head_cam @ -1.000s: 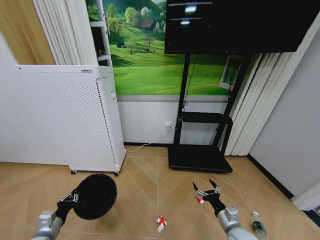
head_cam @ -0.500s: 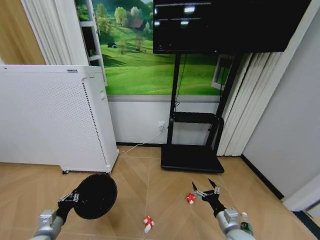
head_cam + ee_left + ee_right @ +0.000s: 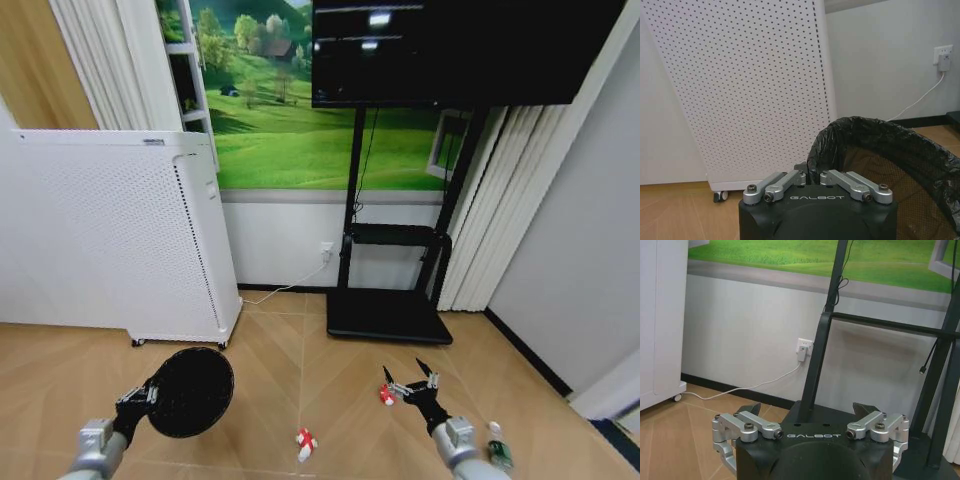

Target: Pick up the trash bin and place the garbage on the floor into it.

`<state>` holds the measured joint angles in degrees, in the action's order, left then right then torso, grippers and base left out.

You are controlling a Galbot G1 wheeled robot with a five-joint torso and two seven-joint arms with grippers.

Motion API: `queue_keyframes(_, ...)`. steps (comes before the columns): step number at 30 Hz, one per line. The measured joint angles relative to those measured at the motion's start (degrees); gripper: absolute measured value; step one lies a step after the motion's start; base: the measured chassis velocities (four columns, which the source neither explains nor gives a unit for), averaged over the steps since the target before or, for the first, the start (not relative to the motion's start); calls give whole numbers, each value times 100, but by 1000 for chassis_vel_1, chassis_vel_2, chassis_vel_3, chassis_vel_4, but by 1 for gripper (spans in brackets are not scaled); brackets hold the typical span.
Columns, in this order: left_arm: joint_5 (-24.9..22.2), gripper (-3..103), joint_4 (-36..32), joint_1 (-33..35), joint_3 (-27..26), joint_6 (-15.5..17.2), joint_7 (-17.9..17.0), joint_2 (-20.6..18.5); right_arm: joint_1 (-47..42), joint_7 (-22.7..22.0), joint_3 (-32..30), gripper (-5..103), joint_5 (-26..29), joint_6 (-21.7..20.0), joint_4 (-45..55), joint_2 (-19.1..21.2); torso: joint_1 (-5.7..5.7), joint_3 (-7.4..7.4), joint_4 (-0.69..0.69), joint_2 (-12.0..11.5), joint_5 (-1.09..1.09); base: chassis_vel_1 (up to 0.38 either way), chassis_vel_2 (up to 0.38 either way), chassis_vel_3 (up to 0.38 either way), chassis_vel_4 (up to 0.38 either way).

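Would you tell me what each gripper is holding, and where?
The left gripper grips the trash bin by its rim; the right gripper is open, holding nothing.

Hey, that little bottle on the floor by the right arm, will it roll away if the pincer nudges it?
Probably. The bottle looks round, clear and small, so likely light, and the wood floor is smooth. It may skid or roll from a sideways push by the right pincer, which is open.

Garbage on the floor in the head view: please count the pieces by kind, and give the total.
Red-and-white crumpled wrapper: 1
Small red piece, near the open right gripper: 1
Clear-greenish bottle with white cap: 1
Total: 3
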<state>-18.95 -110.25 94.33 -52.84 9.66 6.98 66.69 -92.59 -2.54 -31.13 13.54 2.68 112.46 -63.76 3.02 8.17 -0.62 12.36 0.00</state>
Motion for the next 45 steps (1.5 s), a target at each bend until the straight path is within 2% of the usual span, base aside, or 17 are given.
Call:
queue_keyframes(17,67,7,79,1,37,-69,3,12,-37,66,22,100,-101,64,-35,-114,0,0,1,0,-1,301,276,-297,-289)
queue_keyframes(21,72,7,99,-15,47,-77,2,-3,-5,0,94,100,-134,232,-87,-218,0,0,2,0,2,267,256,-274,-255)
queue_keyframes(23,82,7,105,-24,60,-79,-4,-7,-3,-12,100,100,-142,275,-76,-241,-1,-1,-1,1,-4,155,160,-71,-171)
queue_keyframes(25,101,7,118,-34,89,-78,-5,-8,-1,-9,85,100,-234,314,-72,-253,-1,-1,1,1,0,94,26,-32,-77)
queue_keyframes(27,120,7,120,-39,107,-79,-11,-10,-29,-69,-9,100,-646,282,-83,-233,0,0,5,0,0,-34,21,43,12)
queue_keyframes(29,121,7,120,-37,111,-84,-10,-10,-35,-107,21,100,-679,282,-108,-152,0,0,1,0,2,-69,-31,93,29)
queue_keyframes(32,121,7,123,-35,117,-101,-3,-10,-5,-127,118,100,-581,-36,-140,17,0,0,-5,0,1,-103,-62,60,46)
queue_keyframes(33,121,7,137,-36,120,-127,-1,-10,48,-165,191,100,-478,-270,-230,123,0,0,-3,0,2,-37,-57,45,35)
queue_keyframes(34,121,7,137,-36,120,-127,-1,-10,48,-165,191,100,-478,-270,-230,123,0,0,-3,0,2,-37,-57,45,35)
queue_keyframes(36,121,7,169,-54,129,-148,3,-20,91,-189,298,100,-310,-650,-377,331,0,0,2,0,0,-18,-29,-8,17)
queue_keyframes(38,122,7,201,-86,144,-154,6,-35,118,-211,385,100,-233,-804,-505,476,0,0,3,1,-1,26,5,-5,1)
queue_keyframes(45,106,7,247,-236,254,-158,8,-84,305,-321,758,100,-80,-870,-1146,794,0,0,0,0,0,0,0,0,0)
